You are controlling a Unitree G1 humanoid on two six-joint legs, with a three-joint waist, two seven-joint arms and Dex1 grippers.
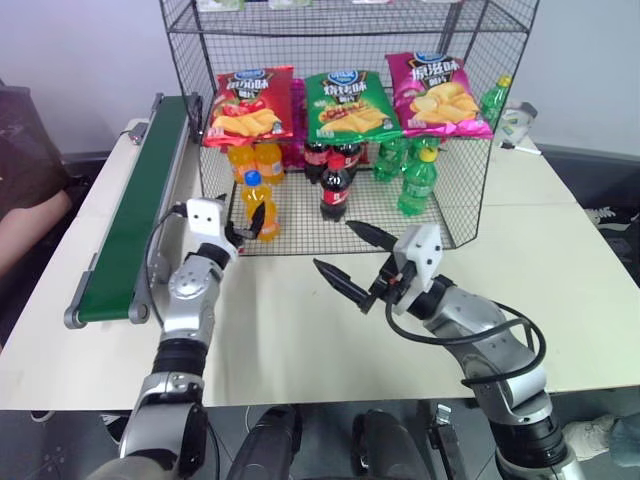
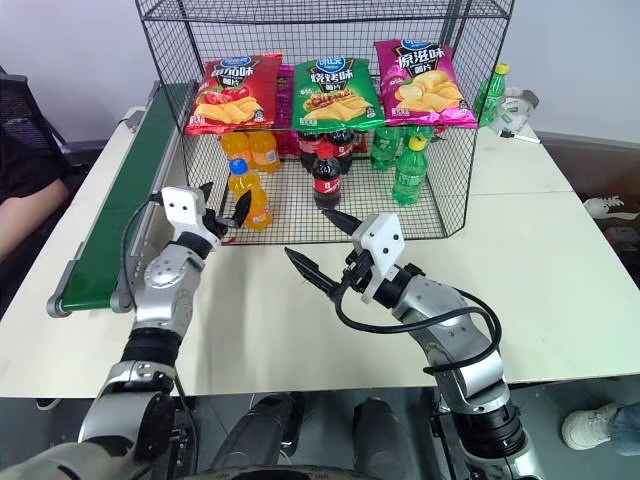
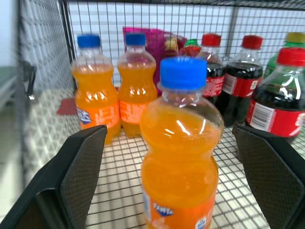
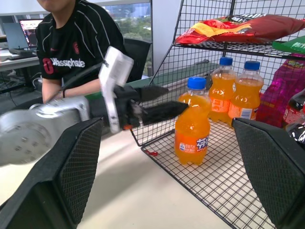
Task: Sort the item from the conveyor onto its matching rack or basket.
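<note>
The item, a small orange soda bottle with a blue cap, stands upright on the bottom grid shelf of the black wire rack, near its front left corner. My left gripper is open right in front of the bottle. Its fingers are spread wide and clear of the bottle. My right gripper hovers open and empty over the table's middle, in front of the rack. The dark-green conveyor runs along the table's left side with nothing on it.
Two more orange bottles, cola bottles and green bottles stand deeper on the same shelf. Red, green and pink chip bags lie on the shelf above. A person sits left of the conveyor. Another green bottle stands outside the rack's right wall.
</note>
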